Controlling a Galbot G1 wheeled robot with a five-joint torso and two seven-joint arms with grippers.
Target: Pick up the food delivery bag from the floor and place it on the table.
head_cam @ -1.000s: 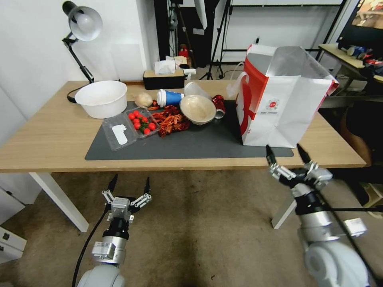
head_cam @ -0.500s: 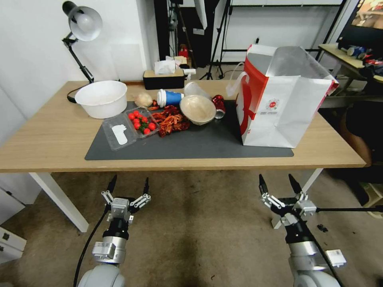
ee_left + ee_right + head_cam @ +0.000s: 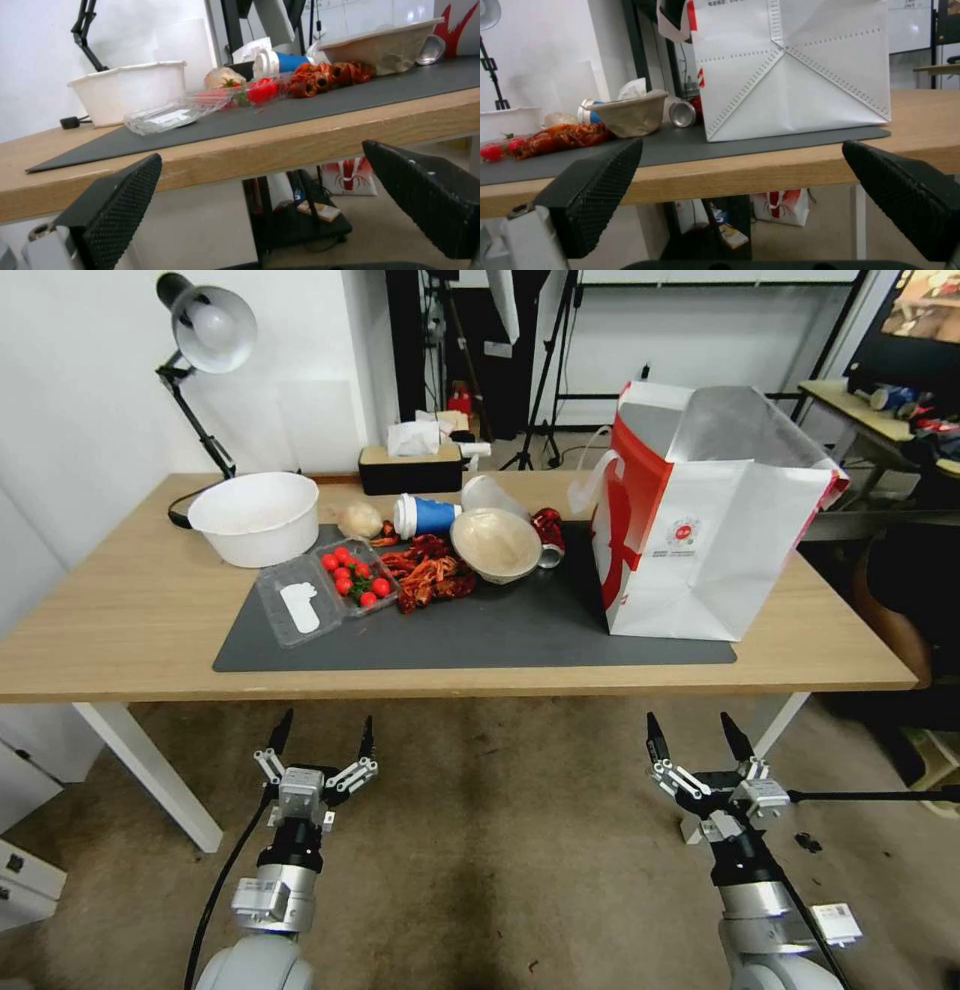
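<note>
Right end effector hangs wide below the tabletop at five o'clock; left end effector too, but at lower left. Rising carelessly, it could tip the bag.

One bag, two bowls, two cups.

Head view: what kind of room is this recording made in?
Probably a lab or studio staged as a dining spot: tripod stands behind the table, a desk lamp, and the food delivery bag beside takeaway food.

Paper bag, foil-lined; matt mat on wood table; worn concrete floor.
</note>
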